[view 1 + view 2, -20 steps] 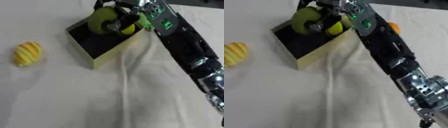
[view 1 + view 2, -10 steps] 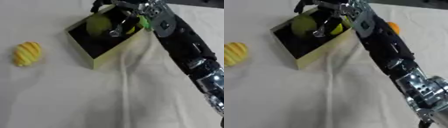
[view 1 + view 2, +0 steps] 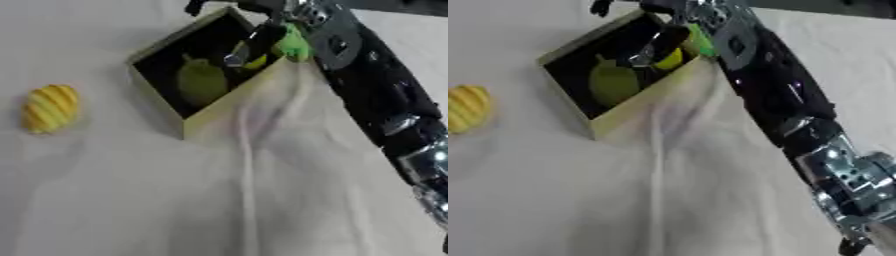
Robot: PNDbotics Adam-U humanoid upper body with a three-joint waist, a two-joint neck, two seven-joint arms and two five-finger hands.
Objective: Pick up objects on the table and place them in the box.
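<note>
Your right hand [image 3: 262, 30] hangs over the box's [image 3: 219, 120] far corner, fingers [image 3: 248, 47] spread and holding nothing — the green fruit [image 3: 201, 82] lies inside beside a yellow piece [image 3: 670, 59]. The yellow ridged object [image 3: 50, 108] sits well apart on the open cloth-covered surface [image 3: 131, 200] to the box's left.

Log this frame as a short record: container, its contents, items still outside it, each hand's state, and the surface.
container: yellow box with dark inside, open top
contents: green pear-like fruit; a small yellow thing by the right corner
outside: yellow ridged fruit, left of the box, apart from it
right hand: right hand over the box, fingers open, holding nothing
left hand: not in view
surface: white cloth, creased
</note>
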